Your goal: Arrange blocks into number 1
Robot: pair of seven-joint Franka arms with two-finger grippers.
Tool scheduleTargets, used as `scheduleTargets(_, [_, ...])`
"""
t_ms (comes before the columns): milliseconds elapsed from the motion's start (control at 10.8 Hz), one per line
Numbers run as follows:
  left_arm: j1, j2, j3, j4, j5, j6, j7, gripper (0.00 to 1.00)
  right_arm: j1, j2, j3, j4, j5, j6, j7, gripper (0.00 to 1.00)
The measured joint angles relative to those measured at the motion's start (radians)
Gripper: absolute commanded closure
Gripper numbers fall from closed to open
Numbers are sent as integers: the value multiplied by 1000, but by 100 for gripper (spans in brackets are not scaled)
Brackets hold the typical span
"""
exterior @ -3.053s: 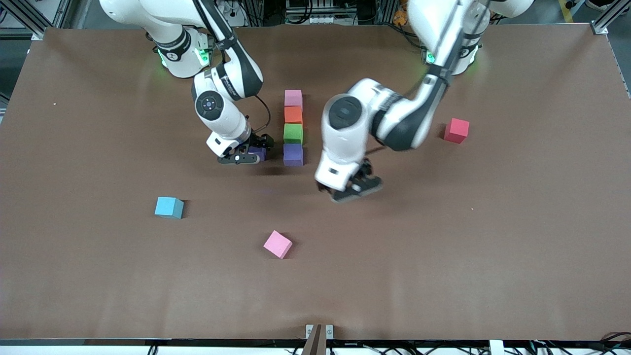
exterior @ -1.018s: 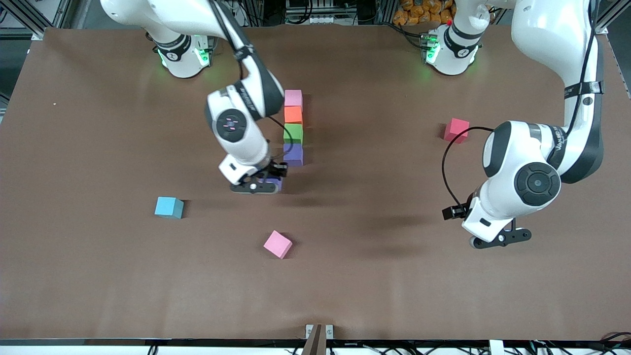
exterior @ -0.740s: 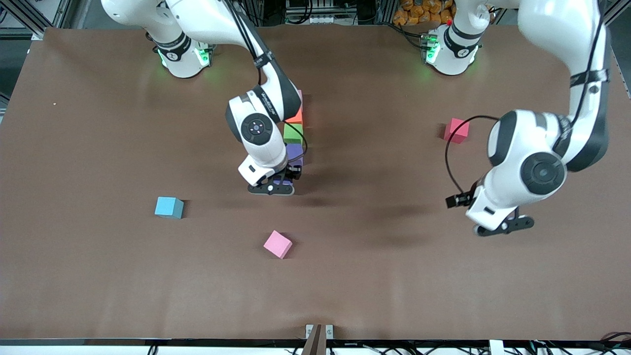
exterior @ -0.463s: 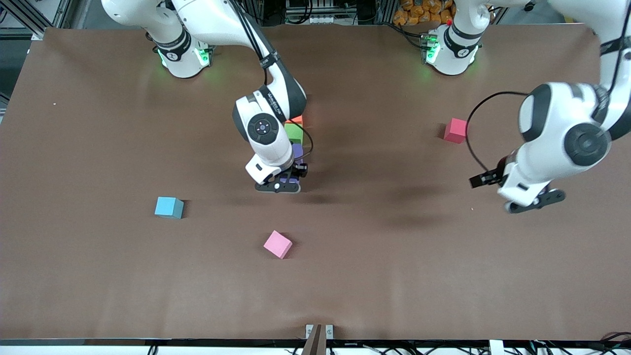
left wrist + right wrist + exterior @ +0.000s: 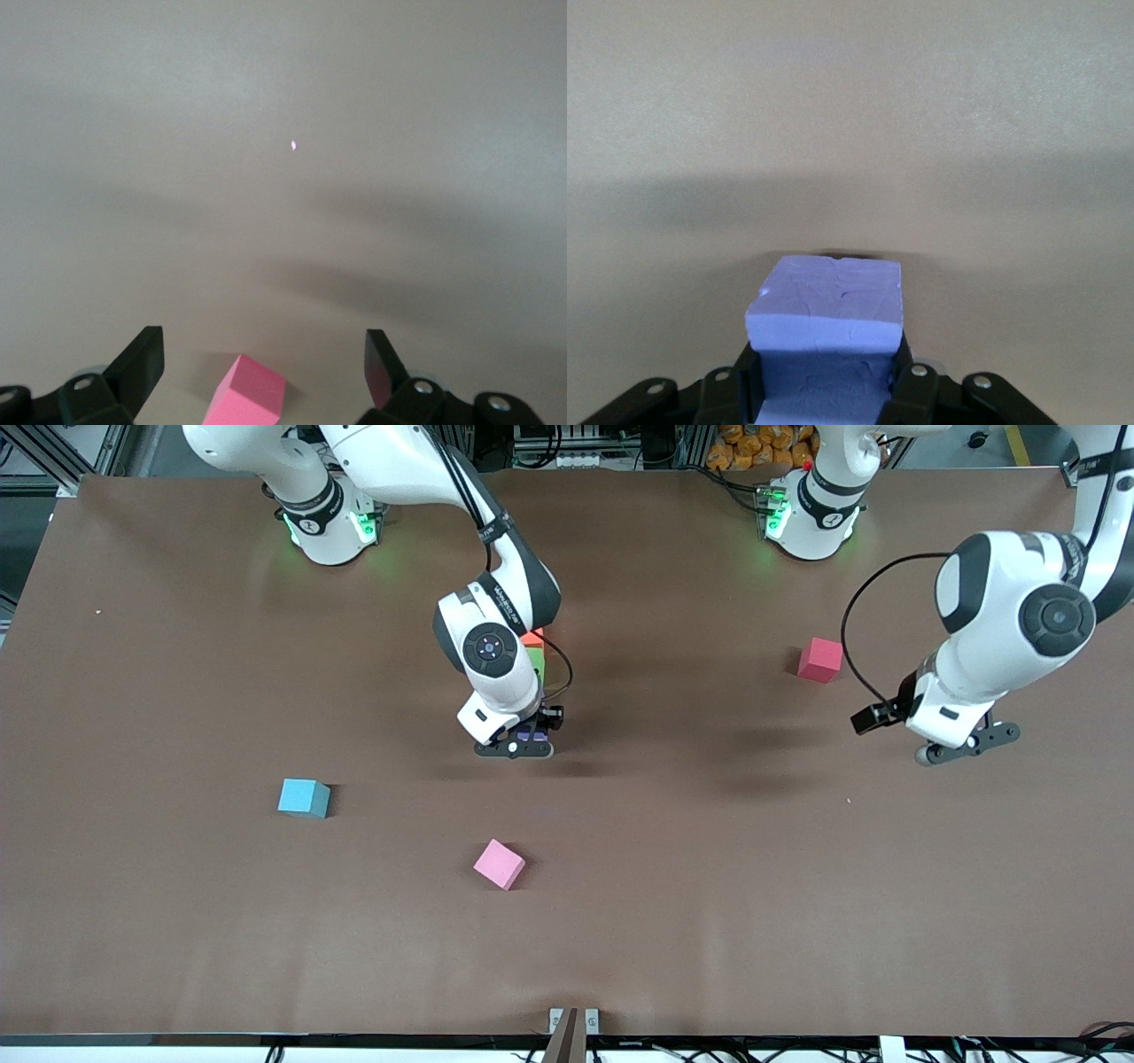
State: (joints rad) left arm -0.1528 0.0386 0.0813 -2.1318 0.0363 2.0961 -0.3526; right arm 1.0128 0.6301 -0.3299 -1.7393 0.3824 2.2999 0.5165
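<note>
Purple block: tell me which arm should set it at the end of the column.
Right. The right gripper is shut on the purple block, right at the column's near end by the purple block already placed there. The left gripper hangs open near the red block.

Purple block (image 5: 827,301) clamped between the right gripper (image 5: 828,390) fingers (image 5: 908,385), bare table (image 5: 850,106) below
</note>
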Motion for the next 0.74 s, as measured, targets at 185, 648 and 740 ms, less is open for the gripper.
scheduleTargets(185, [28, -45, 0, -18, 1, 6, 50, 0, 0, 0, 3, -6, 2, 4, 0, 49])
scheduleTargets(648, [90, -137, 1, 10, 5, 72, 293, 0, -3, -12, 5, -40, 4, 14, 0, 49])
scheduleTargets(740, [91, -145, 0, 30, 5, 59, 301, 0, -2, -13, 7, -42, 4, 14, 0, 48])
